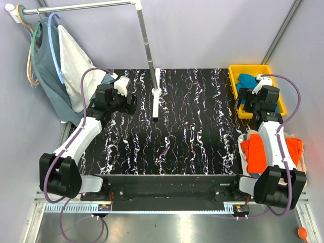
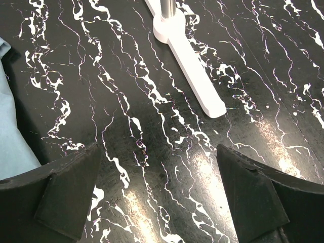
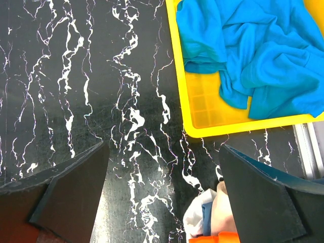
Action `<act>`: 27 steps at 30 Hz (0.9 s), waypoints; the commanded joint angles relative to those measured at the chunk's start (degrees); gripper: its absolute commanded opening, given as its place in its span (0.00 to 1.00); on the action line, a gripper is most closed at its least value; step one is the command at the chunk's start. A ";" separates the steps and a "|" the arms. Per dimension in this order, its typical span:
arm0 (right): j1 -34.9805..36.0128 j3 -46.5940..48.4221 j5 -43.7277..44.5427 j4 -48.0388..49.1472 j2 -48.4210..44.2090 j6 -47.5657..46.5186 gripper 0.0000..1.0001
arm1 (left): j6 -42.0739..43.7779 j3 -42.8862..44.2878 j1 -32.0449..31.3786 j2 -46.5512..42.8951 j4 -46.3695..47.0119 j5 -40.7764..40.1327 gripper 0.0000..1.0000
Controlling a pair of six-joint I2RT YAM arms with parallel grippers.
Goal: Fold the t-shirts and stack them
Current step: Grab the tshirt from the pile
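Surface (image 1: 177, 131): black with white marbling, bare across the middle.

Left end effector (image 2: 158, 147): fingers spread wide and holding nothing, low over the left rear part of the surface. It faces the white foot (image 2: 192, 71) of the clothes rack but is apart from it. A fold of pale blue-grey cloth (image 2: 12, 131) lies just beside its left finger.

Right end effector (image 3: 162, 147): also wide apart and holding nothing. It sits over the surface at the near left corner of the yellow bin (image 3: 177, 76), not touching it.

Teal-blue t-shirt (image 3: 253, 50): crumpled and unfolded inside the bin at the far right of the surface.

Orange t-shirt (image 1: 255, 152): heaped at the right edge of the surface, beside and partly under the right arm. Cream cloth (image 1: 243, 137) shows at the edge of that heap, touching the orange; how they overlap is hidden.

Rack rail, rear left: a grey-green top (image 1: 48, 76) and a white cloth (image 1: 76, 71) hang side by side on hangers.
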 commanded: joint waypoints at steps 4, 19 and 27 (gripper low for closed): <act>-0.40 0.84 -0.83 0.94 -0.81 -0.04 1.00 | 1.21 -0.68 0.05 -1.92 3.43 -1.15 0.99; -0.31 2.94 6.29 -0.46 5.15 -1.35 1.00 | 1.56 0.46 -0.03 -0.34 2.46 -2.82 0.99; -2.59 16.65 14.91 -6.54 21.95 -5.84 0.94 | 3.23 2.13 -0.65 1.59 0.35 -3.17 0.99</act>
